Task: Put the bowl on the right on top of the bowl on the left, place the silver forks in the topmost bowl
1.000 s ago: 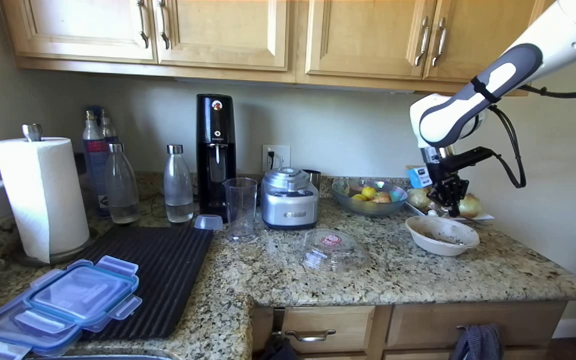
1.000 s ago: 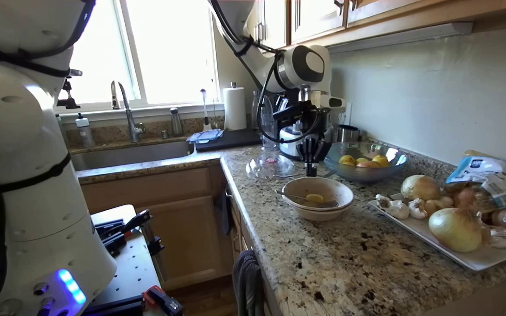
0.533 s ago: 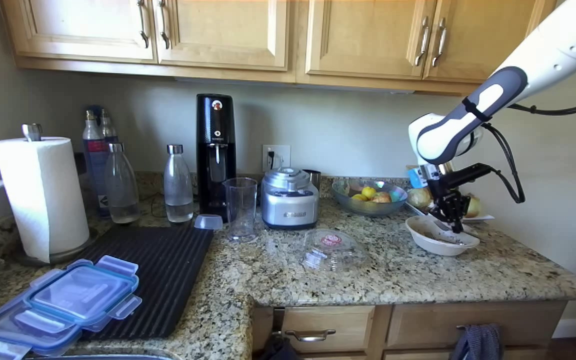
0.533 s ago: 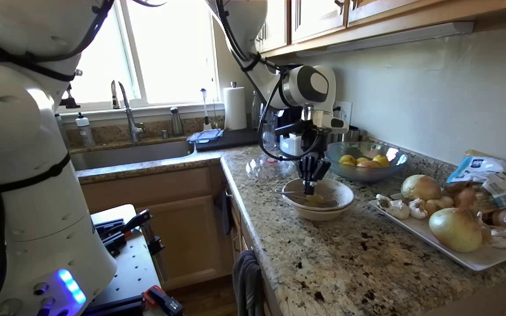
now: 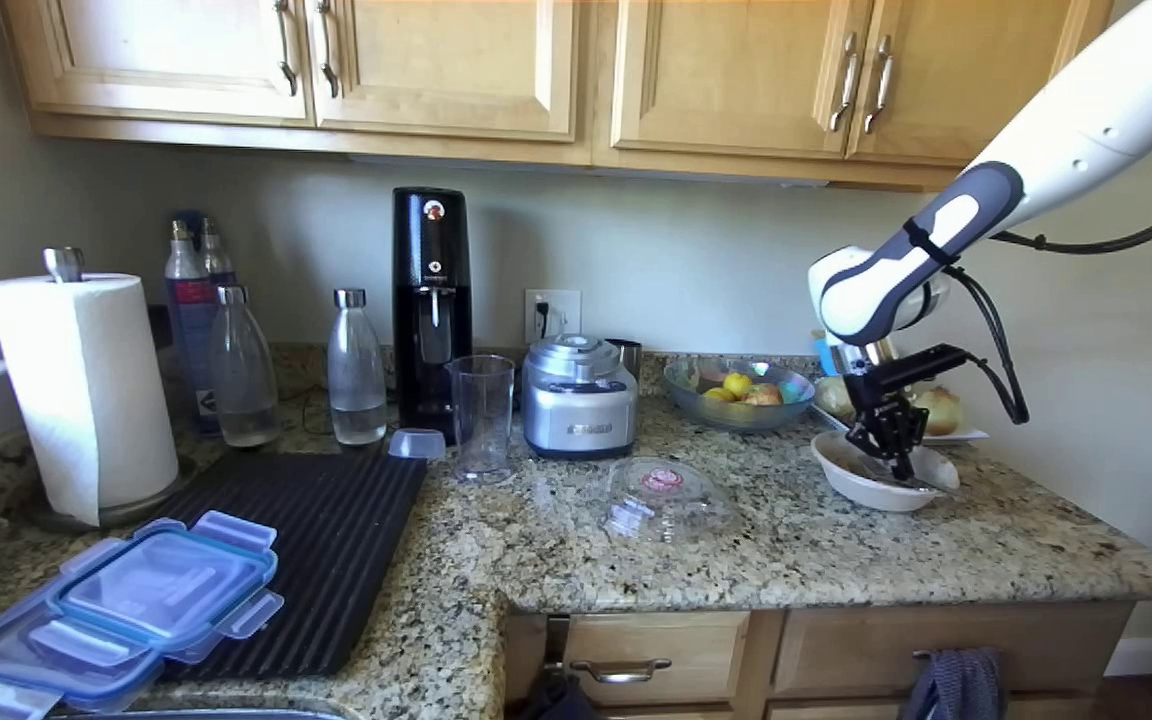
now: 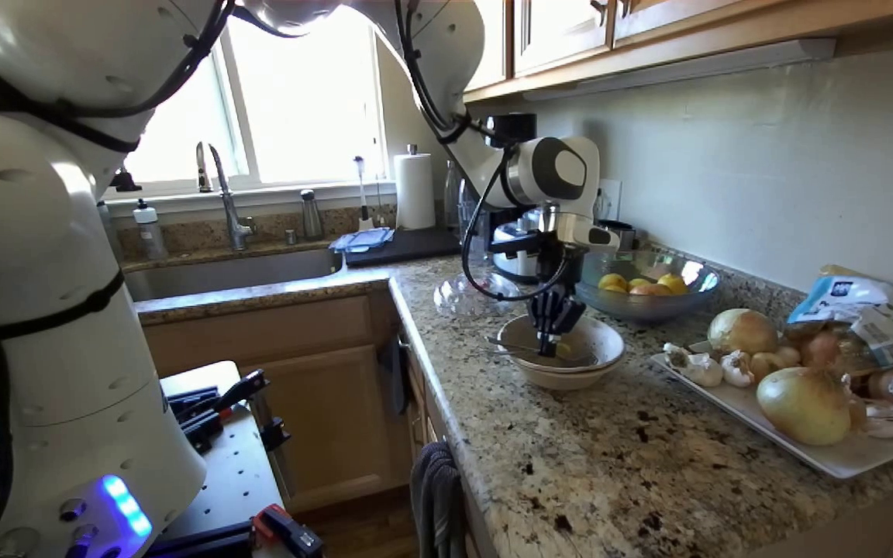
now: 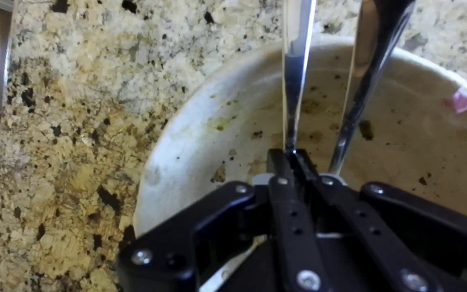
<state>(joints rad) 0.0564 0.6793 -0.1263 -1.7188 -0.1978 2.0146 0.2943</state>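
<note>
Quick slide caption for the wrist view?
Gripper closed on one silver fork, a second fork beside it, both jutting out of the soiled bowl.

Bowl (image 7: 197, 150), off-white, inside flecked brown and green. Granite countertop (image 7: 67, 129), beneath and beside bowl. Silver cutlery handle (image 7: 295, 73), crossing bowl's rim, pinched in black gripper (image 7: 292, 153) over bowl. Second cutlery handle (image 7: 357, 103), also silver, crossing bowl's rim; lower end hidden. Pink patch (image 7: 465, 99), at bowl's rim.
</note>
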